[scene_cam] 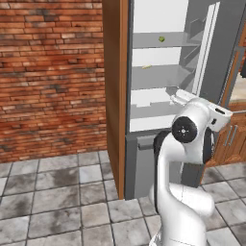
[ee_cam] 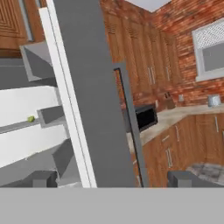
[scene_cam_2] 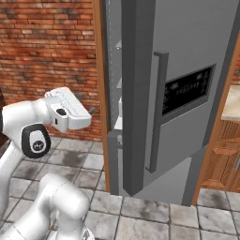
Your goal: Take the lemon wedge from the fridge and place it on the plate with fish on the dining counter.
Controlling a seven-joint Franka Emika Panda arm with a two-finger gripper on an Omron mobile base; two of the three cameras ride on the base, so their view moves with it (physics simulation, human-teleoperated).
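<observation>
Left base view: fridge (scene_cam: pixel 158 81) stands open at upper right, a small green piece (scene_cam: pixel 162 39) on its upper shelf. Fingers (ee_cam: pixel 39 179) spread wide, holding nothing.

We saw a red brick wall (scene_cam: pixel 50 72) running behind the scene, its courses uneven in tone from pale orange to dark brown. Below it lay a floor of square grey stone tiles (scene_cam: pixel 57 202), mottled with darker patches and lined with dark grout. A tall brown wooden panel (scene_cam: pixel 114 96) stood upright from floor to the top of the left base view. To the right we noted brown wooden cabinets (scene_cam_2: pixel 225 159) with slim metal handles. In the hand view a light-framed window (ee_cam: pixel 209 52) sat in the brick, above a pale countertop (ee_cam: pixel 183 114) over more wooden cabinets.
</observation>
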